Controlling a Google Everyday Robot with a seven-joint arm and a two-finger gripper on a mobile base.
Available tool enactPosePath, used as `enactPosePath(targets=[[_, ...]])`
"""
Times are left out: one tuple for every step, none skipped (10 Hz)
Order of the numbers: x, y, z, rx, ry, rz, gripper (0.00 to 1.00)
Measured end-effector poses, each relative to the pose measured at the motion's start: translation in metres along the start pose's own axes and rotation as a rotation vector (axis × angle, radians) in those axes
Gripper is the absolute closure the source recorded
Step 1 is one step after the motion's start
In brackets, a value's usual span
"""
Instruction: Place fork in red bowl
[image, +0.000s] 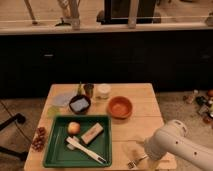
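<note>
The red bowl is round and orange-red and stands empty near the middle of the wooden table. A small shiny fork lies at the table's front edge, well in front of the bowl. My gripper is low at that front edge, right beside the fork's right end and partly hidden by my white arm. I cannot tell whether it holds the fork.
A green tray at front left holds an apple, a tan block and white plastic utensils. Behind it stand a dark bowl, a dark can and a white cup.
</note>
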Motion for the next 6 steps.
enactPosePath(targets=[[0.0, -0.003, 0.003, -0.001, -0.002, -0.005, 0.2], [0.0, -0.007, 0.007, -0.004, -0.005, -0.008, 0.2], [0.0, -0.009, 0.011, -0.002, -0.008, -0.016, 0.2], [0.0, -0.012, 0.013, 0.001, -0.009, -0.023, 0.2], [0.001, -0.014, 0.016, 0.006, -0.011, -0.032, 0.2], [0.003, -0.016, 0.02, 0.01, -0.012, -0.038, 0.2]])
